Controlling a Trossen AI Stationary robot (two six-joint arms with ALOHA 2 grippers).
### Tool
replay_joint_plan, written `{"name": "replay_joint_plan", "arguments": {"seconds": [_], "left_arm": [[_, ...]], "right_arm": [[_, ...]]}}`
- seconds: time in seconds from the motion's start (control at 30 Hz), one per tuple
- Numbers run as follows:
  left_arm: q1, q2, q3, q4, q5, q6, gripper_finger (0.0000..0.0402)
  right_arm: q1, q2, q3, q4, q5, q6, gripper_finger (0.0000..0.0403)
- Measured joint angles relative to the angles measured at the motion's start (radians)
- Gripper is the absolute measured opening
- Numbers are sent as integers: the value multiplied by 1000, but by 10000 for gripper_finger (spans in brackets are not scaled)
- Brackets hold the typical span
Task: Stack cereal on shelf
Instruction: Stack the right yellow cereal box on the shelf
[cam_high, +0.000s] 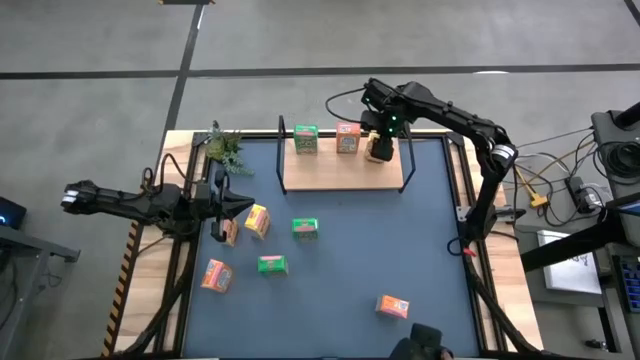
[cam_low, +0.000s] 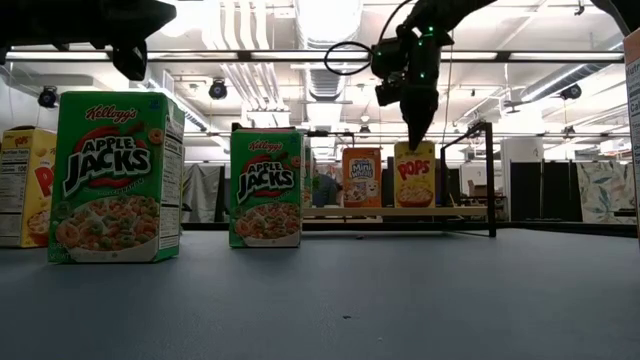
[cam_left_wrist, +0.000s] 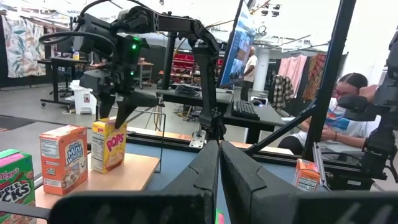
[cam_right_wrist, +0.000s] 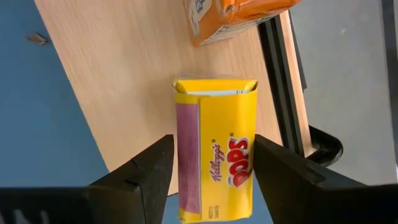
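Hovering over the shelf (cam_high: 340, 170) in the upper centre of the high view: right tool (cam_high: 381, 148), fingers (cam_right_wrist: 144, 174) spread to either side of a yellow Pops box (cam_right_wrist: 214, 149), a sliver of wood showing in each gap — not gripping. Standing upright on the light-wood board, that yellow box (cam_low: 414, 174) at the right end of a row of three, with an orange box (cam_high: 347, 138) in the middle and a green box (cam_high: 305, 139) at the left. Seen in the low view as well: tool tip (cam_low: 414, 135) just above the Pops box top.

Waiting at the left of the high view, above the blue mat (cam_high: 400, 250): left tool (cam_high: 240, 206), fingers pressed together, nothing between them.

Scattered on the mat below the shelf — a yellow box (cam_high: 257, 220) and another box (cam_high: 229, 232) just right of the left tool, a green box (cam_high: 305, 228) mid-frame, a second green one (cam_high: 271, 265) lower, an orange box (cam_high: 215, 275) at lower left, one more orange box (cam_high: 393, 306) at lower right. Sitting at the desk's upper-left corner: a green plant (cam_high: 224, 148).
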Motion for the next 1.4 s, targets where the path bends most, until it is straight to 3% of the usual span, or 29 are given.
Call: {"name": "replay_joint_plan", "arguments": {"seconds": [0.43, 0.7, 0.8, 1.0, 1.4], "left_arm": [[0, 0, 0, 0, 0, 0, 0], [0, 0, 0, -8, 0, -8, 0], [0, 0, 0, -10, 0, -14, 0], [0, 0, 0, -22, 0, -14, 0], [0, 0, 0, -22, 0, -37, 0]], "right_arm": [[33, -11, 149, -146, 1, 137, 191], [64, -20, 123, -109, 35, 267, 109], [63, -20, 92, -79, 107, 290, 71], [62, -20, 34, -38, 106, 277, 16], [62, -24, -32, 51, 151, 227, 9]]}}
